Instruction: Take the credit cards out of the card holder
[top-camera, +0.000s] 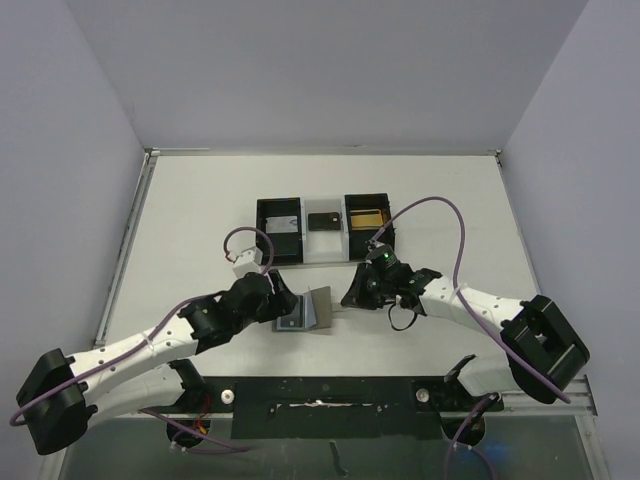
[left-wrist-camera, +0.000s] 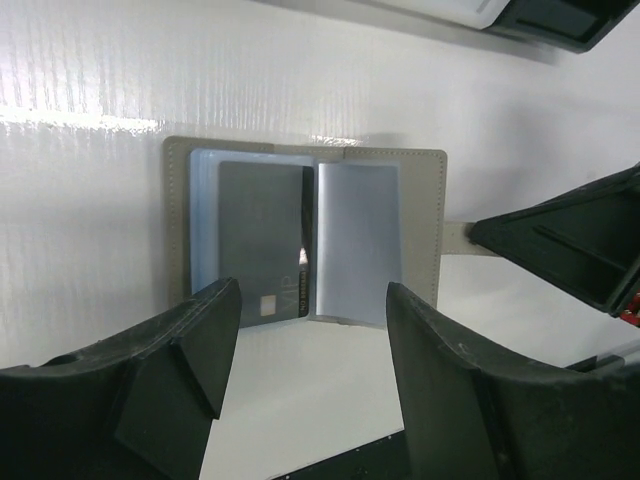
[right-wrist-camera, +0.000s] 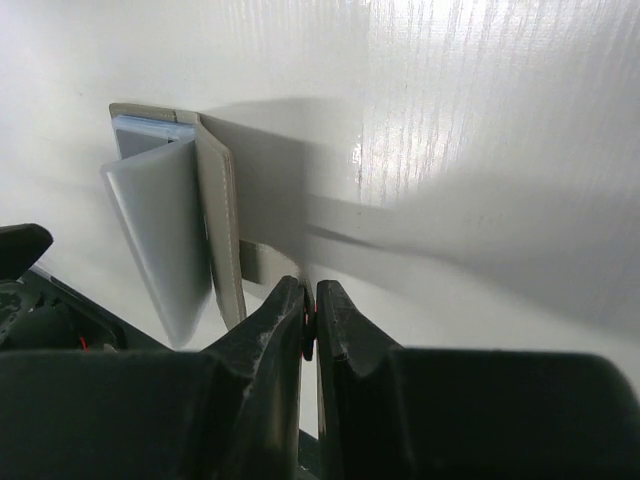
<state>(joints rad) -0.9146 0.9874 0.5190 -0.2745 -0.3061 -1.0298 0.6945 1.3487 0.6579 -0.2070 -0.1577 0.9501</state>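
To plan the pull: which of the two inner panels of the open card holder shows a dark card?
The left panel in the left wrist view, which holds a dark grey card; the right panel shows only a pale, blue-grey surface.

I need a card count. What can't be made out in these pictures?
- Top view: card holder too small to count cards.
- Left wrist view: left end effector covers the holder's lower corners; anything beneath the dark card is hidden.
- Right wrist view: holder edge-on, its raised flap hides the pockets.
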